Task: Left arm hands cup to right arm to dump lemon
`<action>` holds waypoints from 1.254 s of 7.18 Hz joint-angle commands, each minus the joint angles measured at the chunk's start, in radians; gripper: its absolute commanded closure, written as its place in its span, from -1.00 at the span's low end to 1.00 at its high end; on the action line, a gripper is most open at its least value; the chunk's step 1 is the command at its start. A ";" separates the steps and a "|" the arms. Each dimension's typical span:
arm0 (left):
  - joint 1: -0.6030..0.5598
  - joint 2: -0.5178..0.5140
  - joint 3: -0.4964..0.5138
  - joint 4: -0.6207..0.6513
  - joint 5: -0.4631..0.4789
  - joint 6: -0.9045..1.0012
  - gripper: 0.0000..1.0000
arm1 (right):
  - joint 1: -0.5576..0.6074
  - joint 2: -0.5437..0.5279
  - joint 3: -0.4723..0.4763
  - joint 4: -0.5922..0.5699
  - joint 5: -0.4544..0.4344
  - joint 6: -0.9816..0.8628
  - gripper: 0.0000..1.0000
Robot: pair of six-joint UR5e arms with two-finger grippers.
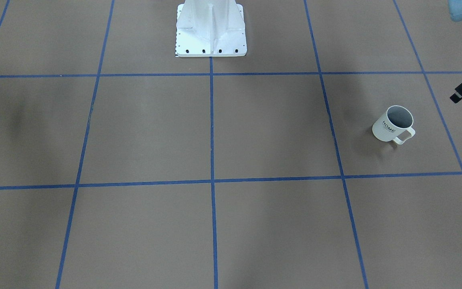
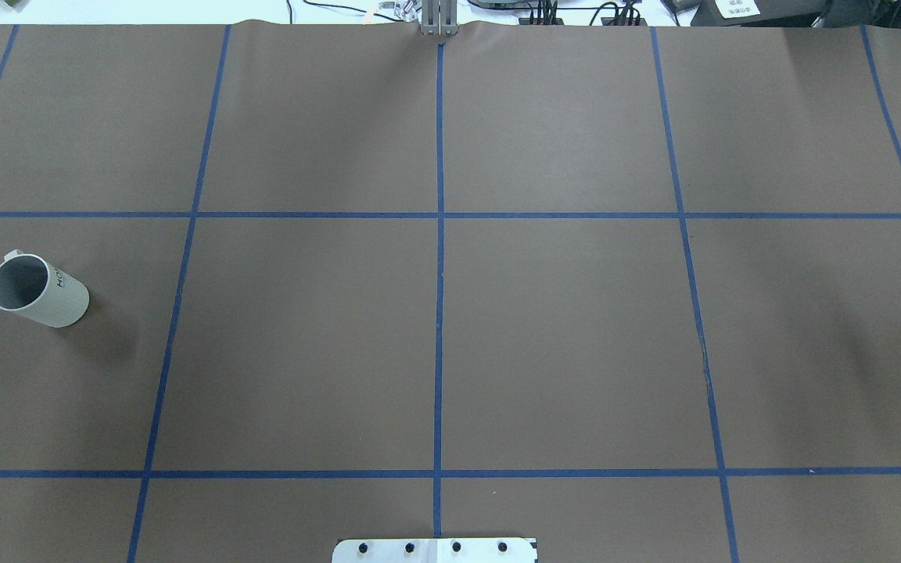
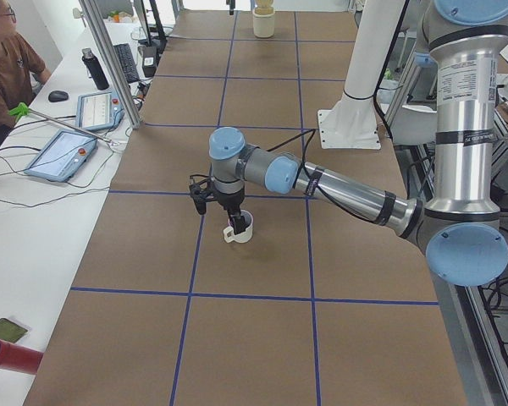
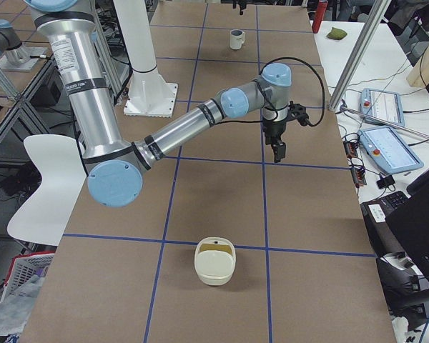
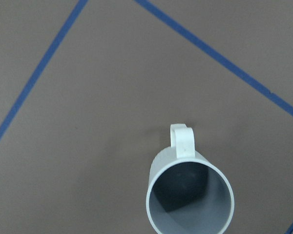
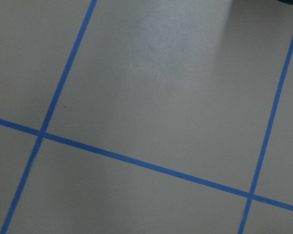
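The white "HOME" cup (image 1: 387,130) stands upright on the brown table, on my left side (image 2: 55,301). Its inside is grey and no lemon shows in it; the lemon is out of view. In the left wrist view the cup (image 5: 185,151) is below the camera, with its handle pointing away and no fingers in view. In the exterior left view my left gripper (image 3: 234,224) hangs just by the cup (image 3: 244,234); it is open. My right gripper (image 4: 277,151) hangs above the table at the far right; it is open.
A cream bowl (image 4: 214,266) sits at the table's right end and shows far off in the exterior left view (image 3: 263,22). The white robot base (image 1: 211,30) stands mid-table at the robot's side. Blue tape lines grid the brown surface. An operator (image 3: 4,63) sits beside the table.
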 commanded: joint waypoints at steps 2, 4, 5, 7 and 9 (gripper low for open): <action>-0.209 -0.012 0.096 0.046 -0.004 0.441 -1.00 | 0.180 -0.236 -0.013 0.007 0.109 -0.211 -1.00; -0.240 -0.007 0.087 0.047 -0.036 0.382 -1.00 | 0.275 -0.293 -0.080 0.059 0.081 -0.204 -1.00; -0.243 0.017 0.076 0.031 -0.038 0.391 -1.00 | 0.329 -0.311 -0.088 0.085 0.097 -0.198 -1.00; -0.251 0.001 0.102 0.038 -0.016 0.392 -1.00 | 0.330 -0.304 -0.080 0.085 0.120 -0.178 -1.00; -0.251 0.001 0.122 0.041 0.057 0.392 -1.00 | 0.330 -0.281 -0.086 0.085 0.157 -0.120 -1.00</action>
